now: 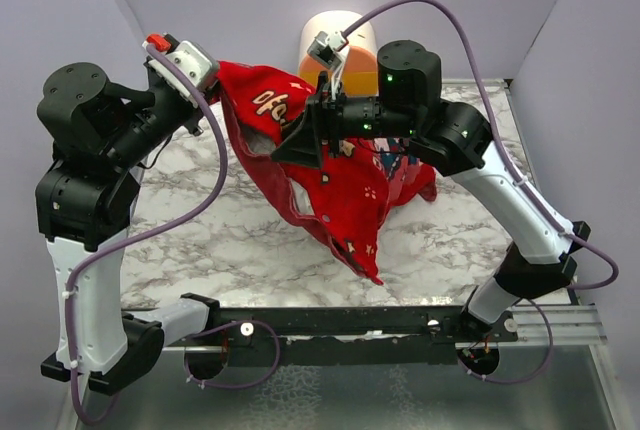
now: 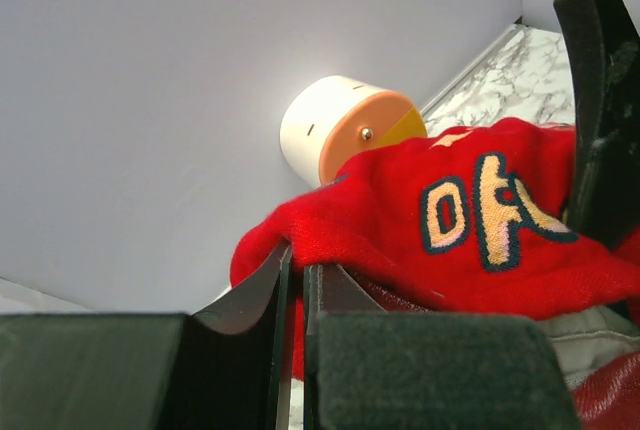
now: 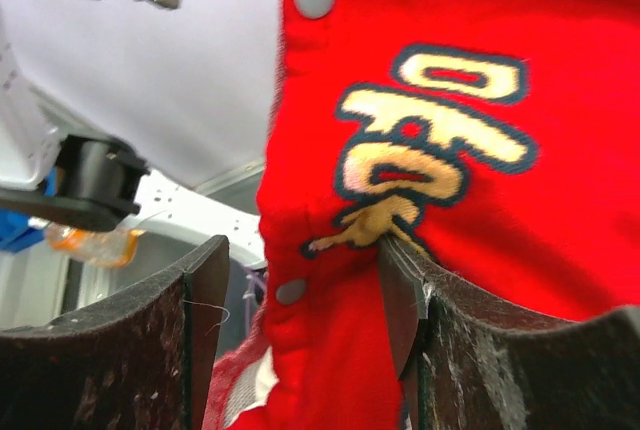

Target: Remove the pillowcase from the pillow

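Note:
The red pillowcase (image 1: 335, 185) hangs bunched in the air over the marble table, with yellow characters on it, and its lower corner droops toward the front. My left gripper (image 1: 220, 78) is shut on the pillowcase's upper left edge (image 2: 290, 230); the jaws meet with red fabric pinched at the tips (image 2: 298, 262). My right gripper (image 1: 302, 138) is open, its jaws apart on either side of the snap-button edge (image 3: 330, 280), and the cloth touches the right finger (image 3: 400, 280). The plump white pillow does not show; only a scrap of pale lining shows (image 2: 590, 345).
A cream-and-orange cylinder (image 1: 325, 45) stands at the back wall behind the pillowcase; it also shows in the left wrist view (image 2: 345, 135). The marble tabletop (image 1: 200, 240) is ringed by lavender walls. A black rail (image 1: 340, 325) runs along the near edge.

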`<state>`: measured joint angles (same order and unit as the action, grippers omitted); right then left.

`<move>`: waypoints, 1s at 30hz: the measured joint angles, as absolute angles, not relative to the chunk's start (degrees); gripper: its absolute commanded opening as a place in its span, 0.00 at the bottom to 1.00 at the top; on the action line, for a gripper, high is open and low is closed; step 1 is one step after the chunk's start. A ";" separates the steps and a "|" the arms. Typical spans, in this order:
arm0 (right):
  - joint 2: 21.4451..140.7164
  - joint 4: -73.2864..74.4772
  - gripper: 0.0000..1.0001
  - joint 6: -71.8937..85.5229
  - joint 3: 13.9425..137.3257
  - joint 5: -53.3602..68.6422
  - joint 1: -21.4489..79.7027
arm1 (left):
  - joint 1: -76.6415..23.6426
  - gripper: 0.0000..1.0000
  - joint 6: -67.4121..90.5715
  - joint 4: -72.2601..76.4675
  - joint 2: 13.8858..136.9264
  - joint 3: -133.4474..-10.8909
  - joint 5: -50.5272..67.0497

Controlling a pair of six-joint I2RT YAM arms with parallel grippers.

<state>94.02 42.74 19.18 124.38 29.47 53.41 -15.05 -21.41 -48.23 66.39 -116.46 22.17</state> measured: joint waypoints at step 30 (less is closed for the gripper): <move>98.70 37.52 0.19 -9.04 125.45 -39.55 75.92 | -15.03 0.00 -13.74 -48.03 68.79 -115.74 29.67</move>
